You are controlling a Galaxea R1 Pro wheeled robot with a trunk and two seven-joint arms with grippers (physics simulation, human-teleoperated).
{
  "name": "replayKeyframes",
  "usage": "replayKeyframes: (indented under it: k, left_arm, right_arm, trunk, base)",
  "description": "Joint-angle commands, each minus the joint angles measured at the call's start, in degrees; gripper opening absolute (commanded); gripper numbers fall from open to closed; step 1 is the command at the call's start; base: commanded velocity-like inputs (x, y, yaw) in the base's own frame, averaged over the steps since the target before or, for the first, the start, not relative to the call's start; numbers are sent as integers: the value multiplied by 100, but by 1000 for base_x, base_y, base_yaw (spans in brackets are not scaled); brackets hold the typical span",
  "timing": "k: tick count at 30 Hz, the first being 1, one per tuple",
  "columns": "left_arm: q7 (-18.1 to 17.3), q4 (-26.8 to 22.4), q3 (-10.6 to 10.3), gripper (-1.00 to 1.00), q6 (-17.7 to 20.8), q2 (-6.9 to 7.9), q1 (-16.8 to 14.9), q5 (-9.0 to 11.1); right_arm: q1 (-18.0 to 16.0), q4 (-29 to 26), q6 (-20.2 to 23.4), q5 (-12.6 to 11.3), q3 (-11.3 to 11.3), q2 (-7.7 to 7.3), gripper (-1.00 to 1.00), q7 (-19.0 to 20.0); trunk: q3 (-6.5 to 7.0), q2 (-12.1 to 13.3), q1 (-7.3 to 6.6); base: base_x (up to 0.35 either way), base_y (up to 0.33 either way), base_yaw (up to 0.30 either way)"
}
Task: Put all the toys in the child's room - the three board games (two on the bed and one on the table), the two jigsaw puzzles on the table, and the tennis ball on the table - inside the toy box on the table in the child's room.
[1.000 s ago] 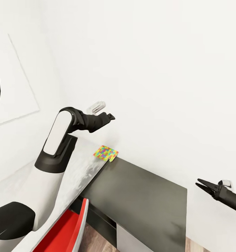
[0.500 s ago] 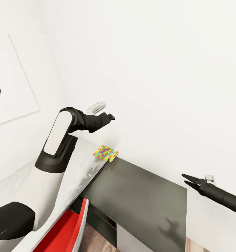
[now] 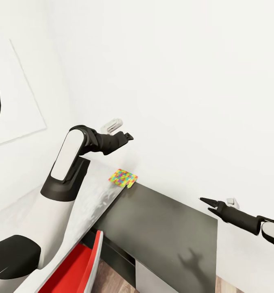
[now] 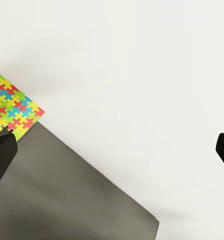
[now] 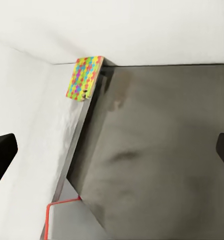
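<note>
Head view: jigsaw puzzle [image 3: 122,178] overhangs the table [image 3: 92,195] edge; both arms' jaws apart, empty.

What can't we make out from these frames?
- Jigsaw puzzle: head view, too small to tell one square or two stacked; left wrist view, cut by the edge.
- Left hand: head view, end-on, fingers unreadable.
- Red chair: head view, cut by the bottom edge.
- Wall picture: cut by the left edge.

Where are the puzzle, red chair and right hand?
puzzle [image 3: 122,178], head view, middle of its top face
red chair [image 3: 78,268], head view, seat
right hand [image 3: 205,204], head view, between its fingertips
</note>
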Motion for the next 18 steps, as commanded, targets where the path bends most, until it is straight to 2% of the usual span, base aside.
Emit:
replayKeyframes:
  k: [1,3,4,5,6,7,8,10,11,13,14,15,16,18]
  left_arm:
    - [52,-3,3,100,34,-2,-8,38]
    - [54,-2,6,100,30,-2,-8,38]
    - [54,-2,6,100,30,-2,-8,38]
    - [54,-2,7,100,28,0,-7,38]
    - [54,-2,7,100,28,0,-7,38]
    - [55,-3,7,100,27,1,-6,38]
    - [55,-3,7,100,27,1,-6,38]
    - [62,-6,7,100,30,5,-15,40]
    - [62,-6,7,100,30,5,-15,40]
    - [56,-34,22,100,45,30,-27,52]
    - [56,-34,22,100,45,30,-27,52]
    - [53,-57,35,100,51,46,-34,56]
    - [53,-57,35,100,51,46,-34,56]
    - [44,-105,55,100,59,102,-69,59]
  right_arm:
    - [-20,0,8,-61,31,-4,100,20]
    - [-34,14,62,-63,-120,184,100,-355]
    - [-34,14,62,-63,-120,184,100,-355]
    - [-39,21,84,-63,-223,311,100,-544]
    - [-39,21,84,-63,-223,311,100,-544]
    - [-43,24,101,-62,-339,454,100,-733]
    - [-43,24,101,-62,-339,454,100,-733]
    - [-50,33,128,-56,-596,757,100,-1077]
    - [-50,33,128,-56,-596,757,100,-1077]
    - [-64,46,150,-26,-832,1033,100,-1364]
    - [-64,46,150,-26,-832,1033,100,-1364]
    - [-82,51,166,5,-923,1158,100,-1488]
    - [-82,51,166,5,-923,1158,100,-1488]
    - [-141,63,207,111,-1061,1394,100,-1714]
  trunk:
    - [-15,-14,4]
    - [-20,-14,4]
    - [-22,-14,4]
    - [-25,-14,4]
    - [-27,-14,4]
    - [-30,-14,4]
    - [-32,-14,4]
    - [-37,-14,4]
    - [-39,-14,4]
    - [-42,-14,4]
    - [-44,-14,4]
    - [-45,-14,4]
    - [-46,-14,4]
    - [-48,-14,4]
  base:
    - [0,0,52]
    - [0,0,60]
    - [0,0,63]
    - [0,0,67]
    - [0,0,67]
    - [0,0,70]
    - [0,0,70]
    - [0,0,63]
    - [0,0,59]
    - [0,0,43]
    - [0,0,38]
    - [0,0,30]
    - [0,0,30]
    - [0,0,22]
